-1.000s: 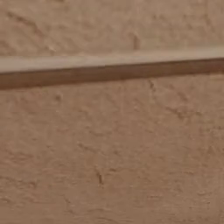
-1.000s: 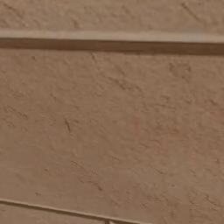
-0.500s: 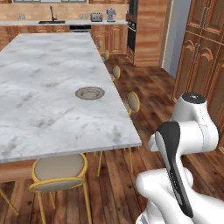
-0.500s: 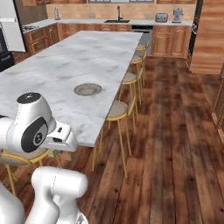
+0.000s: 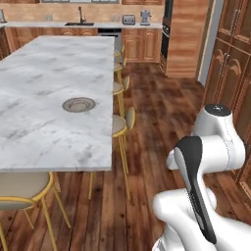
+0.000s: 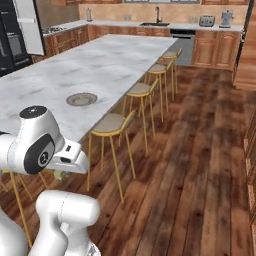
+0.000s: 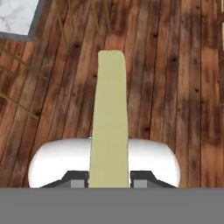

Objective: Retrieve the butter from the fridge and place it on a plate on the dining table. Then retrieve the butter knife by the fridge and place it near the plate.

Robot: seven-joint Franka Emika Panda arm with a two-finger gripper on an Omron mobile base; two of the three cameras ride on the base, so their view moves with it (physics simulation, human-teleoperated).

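Note:
In the hand view the butter, a pale yellow stick, juts out from between my gripper's fingers, which are shut on its near end. It hangs over the wooden floor, with a corner of the dining table at the upper left. The marble dining table stretches ahead to my left, and the round grey-brown plate lies on it near the stool side. The black fridge stands at the far left edge of the right base view. The butter knife is out of view.
Gold-legged stools line the table's near long side, and one more stands at its short end. Wooden cabinets rise to the right. A counter with a sink runs along the back wall. Open wooden floor lies to the right.
The cameras have moved with the base: a second ago both base views faced a close brown surface, then the table came into view, and it now sits nearer and further left.

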